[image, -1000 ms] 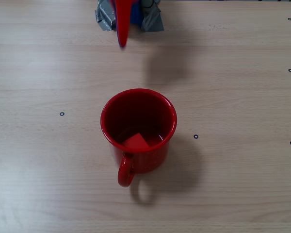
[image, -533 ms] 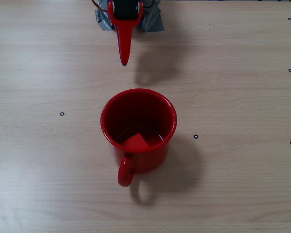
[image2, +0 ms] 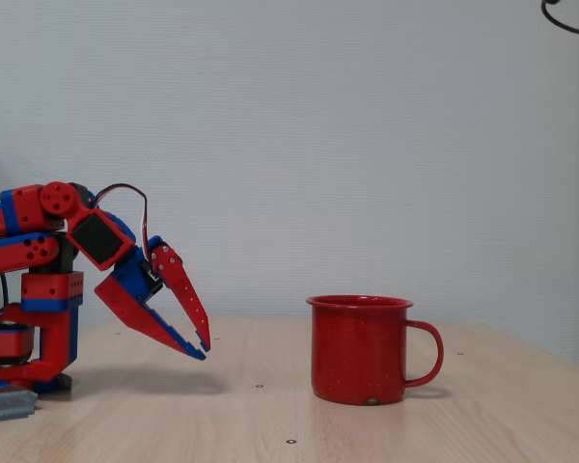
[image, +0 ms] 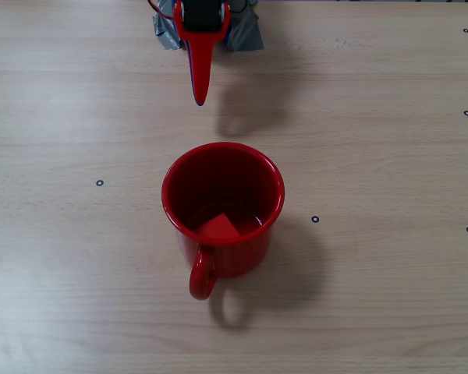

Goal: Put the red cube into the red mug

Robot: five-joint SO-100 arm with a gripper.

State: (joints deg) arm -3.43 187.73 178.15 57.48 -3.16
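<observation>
The red mug (image: 246, 253) stands upright in the middle of the wooden table, its handle (image: 200, 276) toward the picture's bottom edge. The red cube (image: 218, 227) lies inside it on the bottom, against the near wall. In the side fixed view the mug (image2: 359, 352) hides the cube. My gripper (image: 199, 100) hangs above the table between the arm's base and the mug, apart from the rim. In the side fixed view the gripper (image2: 205, 349) points down at the table, its tips together and nothing between them.
Grey tape (image: 246, 33) holds the arm's base at the table's far edge. Small black ring marks (image: 315, 219) dot the tabletop. In the side fixed view a plain wall stands behind and a dark cable (image2: 569, 21) loops at the top right.
Since one second ago the gripper has come down a little toward the table; it has held still over the last half second. Mug and cube have not moved.
</observation>
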